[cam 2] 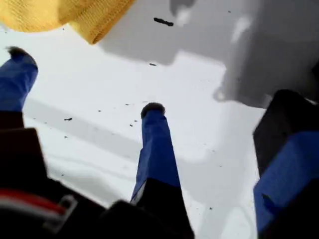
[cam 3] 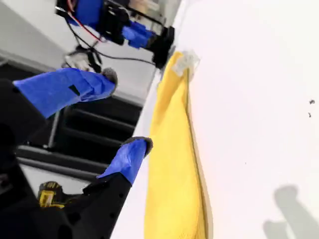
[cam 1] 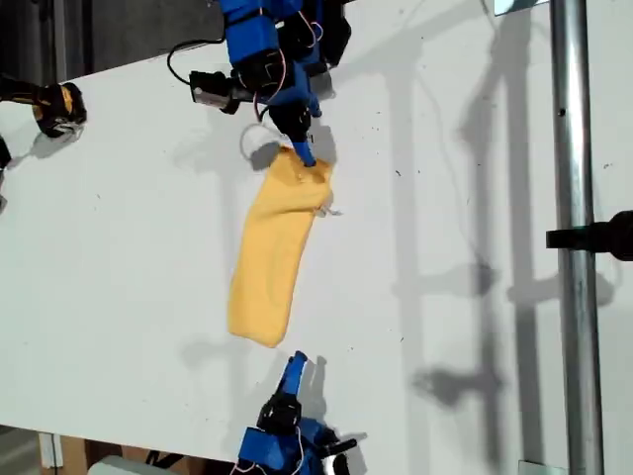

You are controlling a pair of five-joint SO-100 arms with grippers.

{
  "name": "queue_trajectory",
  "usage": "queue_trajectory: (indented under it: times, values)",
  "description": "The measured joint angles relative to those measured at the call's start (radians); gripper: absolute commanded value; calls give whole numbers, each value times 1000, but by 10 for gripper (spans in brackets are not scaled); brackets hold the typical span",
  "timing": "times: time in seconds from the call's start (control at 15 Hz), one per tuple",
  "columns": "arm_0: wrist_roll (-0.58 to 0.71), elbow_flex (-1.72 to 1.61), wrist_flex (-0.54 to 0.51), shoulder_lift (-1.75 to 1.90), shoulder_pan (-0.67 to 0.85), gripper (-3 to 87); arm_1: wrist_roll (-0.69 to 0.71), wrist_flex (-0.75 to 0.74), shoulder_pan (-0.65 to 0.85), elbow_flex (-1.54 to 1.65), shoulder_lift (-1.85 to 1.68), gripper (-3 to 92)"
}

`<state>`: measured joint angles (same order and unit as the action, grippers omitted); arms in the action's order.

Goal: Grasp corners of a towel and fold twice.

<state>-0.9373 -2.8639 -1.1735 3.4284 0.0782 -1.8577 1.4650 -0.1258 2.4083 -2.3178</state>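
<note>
White table, long towel — my first gripper, my second gripper (both agape)

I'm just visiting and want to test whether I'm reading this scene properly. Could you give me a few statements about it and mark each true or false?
1. The towel is spread out as a full square. False: it lies gathered into a long, narrow strip.
2. My first gripper and my second gripper are both open and hold nothing. True.
3. The small white tag is at the towel's end nearer my second gripper. False: it is at the far end, by my first gripper.
4. The towel lies wholly on the white table. True.
</note>
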Motion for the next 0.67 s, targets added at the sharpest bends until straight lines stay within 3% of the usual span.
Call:
queue_trajectory:
  times: [0.2,0.67]
  values:
    - [-11,-38,-2,31,-9,190,20,-232,87,135,-3,432]
    - [-20,-41,-2,32,-17,131,118,-531,221,135,319,450]
